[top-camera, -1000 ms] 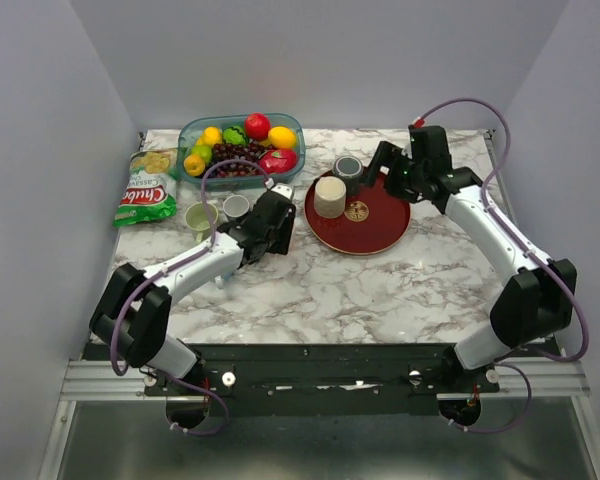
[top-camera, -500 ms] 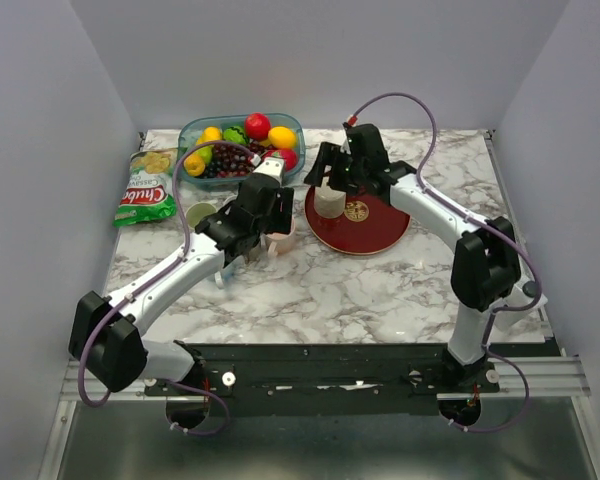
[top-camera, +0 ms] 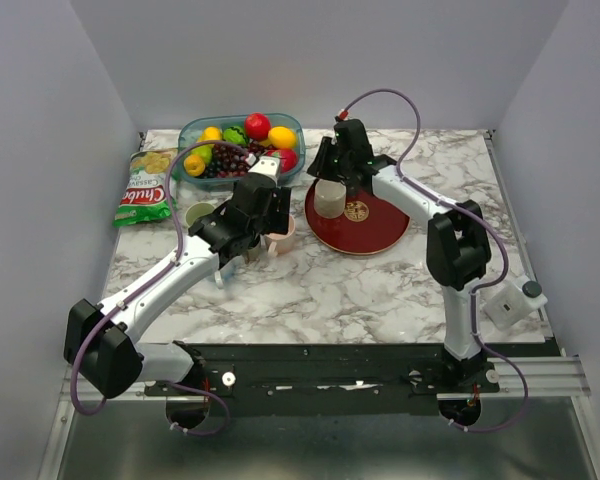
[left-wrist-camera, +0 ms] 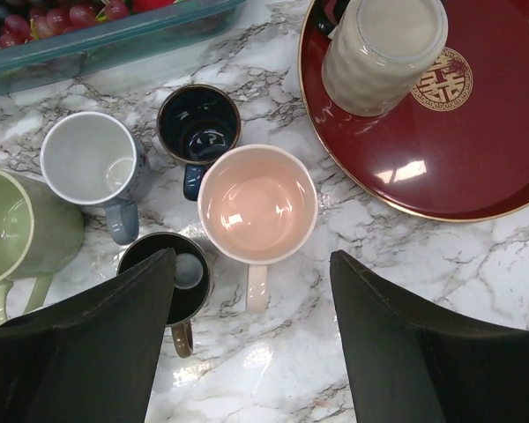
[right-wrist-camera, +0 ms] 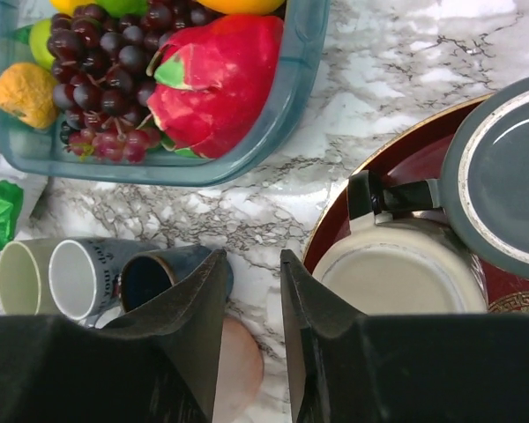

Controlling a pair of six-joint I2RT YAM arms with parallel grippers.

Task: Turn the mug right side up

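The approach is in hand, with no grasp made yet. Two mugs stand bottom-up at the far left of the red tray: a cream mug and, touching it on the far right, a grey mug (which one is meant I cannot tell, though the cream one lies closer under the fingers). The right gripper hovers over the tray's far-left rim, jaws only narrowly parted and holding nothing. The left gripper hangs wide open and empty above an upright pink cup. Next, I judge, the right jaws must widen, drop around the mug's wall, lift, and roll it over.
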